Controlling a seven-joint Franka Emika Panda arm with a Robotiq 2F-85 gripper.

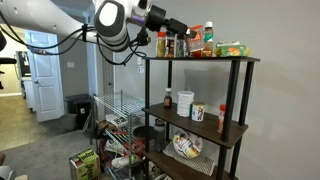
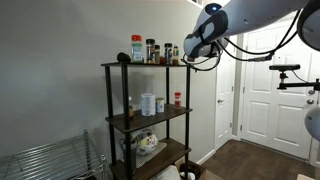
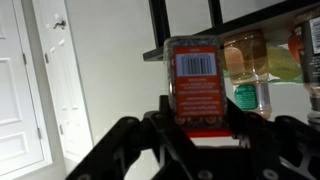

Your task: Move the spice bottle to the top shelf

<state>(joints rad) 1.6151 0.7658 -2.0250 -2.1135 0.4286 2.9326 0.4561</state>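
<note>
The spice bottle [image 3: 196, 85] is a red-orange jar with a barcode label, and my gripper [image 3: 198, 125] is shut on it, one dark finger on each side. In the first exterior view the gripper [image 1: 189, 33] [image 2: 190, 50] holds the bottle [image 1: 161, 44] by the middle of the top shelf [image 1: 215, 59] [image 2: 135, 66], level with the jars standing there. Whether the bottle's base touches the board cannot be told. In the wrist view the shelf edge [image 3: 270, 18] runs behind the bottle.
Tall spice jars [image 1: 183, 43] [image 3: 245, 60] and a green and yellow packet [image 1: 232, 49] crowd the top shelf. The middle board holds a white cup [image 1: 185, 100] and a small red-capped bottle [image 1: 222, 118]. A chrome wire rack [image 1: 115, 120] stands beside the unit.
</note>
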